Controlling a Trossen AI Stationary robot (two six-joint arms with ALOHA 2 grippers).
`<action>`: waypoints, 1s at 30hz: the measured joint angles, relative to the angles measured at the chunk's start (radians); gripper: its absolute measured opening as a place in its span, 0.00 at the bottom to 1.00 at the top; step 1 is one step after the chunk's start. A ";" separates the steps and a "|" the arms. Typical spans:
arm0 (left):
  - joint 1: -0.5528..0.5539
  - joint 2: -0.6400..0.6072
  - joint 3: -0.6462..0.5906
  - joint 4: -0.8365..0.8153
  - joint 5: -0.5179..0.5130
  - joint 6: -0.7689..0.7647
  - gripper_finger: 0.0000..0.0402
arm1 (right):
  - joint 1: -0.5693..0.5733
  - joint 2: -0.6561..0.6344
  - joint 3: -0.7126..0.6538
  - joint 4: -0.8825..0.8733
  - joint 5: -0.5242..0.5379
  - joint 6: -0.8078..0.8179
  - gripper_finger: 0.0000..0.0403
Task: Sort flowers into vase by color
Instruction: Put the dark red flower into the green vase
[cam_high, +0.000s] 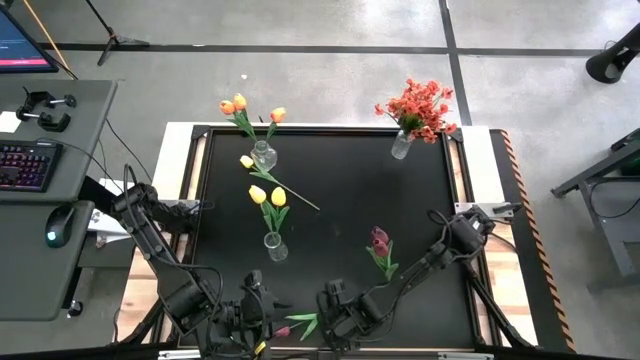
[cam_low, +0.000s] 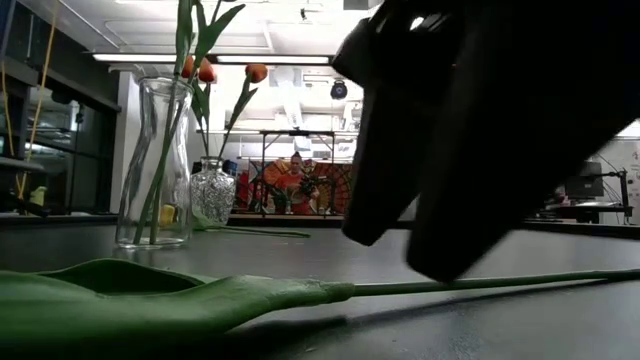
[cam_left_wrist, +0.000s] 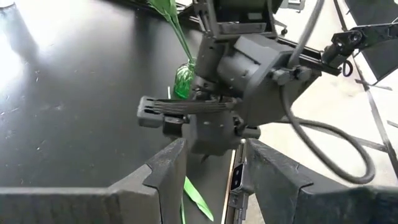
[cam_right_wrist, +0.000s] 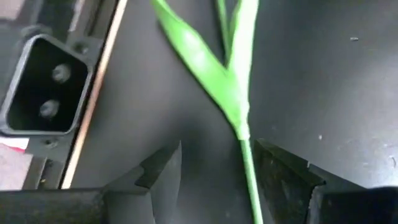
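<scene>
Even overhead light; ceiling strips (cam_low: 270, 57) glare above the table (cam_high: 340, 200). Near leaf (cam_low: 150, 300) blurred. Faint shadow beneath it.

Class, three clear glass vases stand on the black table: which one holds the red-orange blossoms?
The clear glass vase at the table's far right corner; the other two, on the left, hold orange and yellow tulips.

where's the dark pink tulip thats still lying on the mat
In the high view the dark pink tulip lies flat at the front edge of the black mat, between the two grippers.
</scene>
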 joint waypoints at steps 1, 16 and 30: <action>0.000 0.000 0.000 0.001 0.000 0.000 0.38 | -0.006 0.000 0.000 0.000 -0.007 0.002 0.47; 0.000 0.000 0.000 0.008 -0.008 -0.001 0.38 | -0.027 0.069 0.011 0.032 -0.052 -0.002 0.16; -0.036 -0.106 0.069 0.036 -0.185 0.216 0.38 | -0.039 0.045 0.206 -0.147 0.032 -0.053 0.00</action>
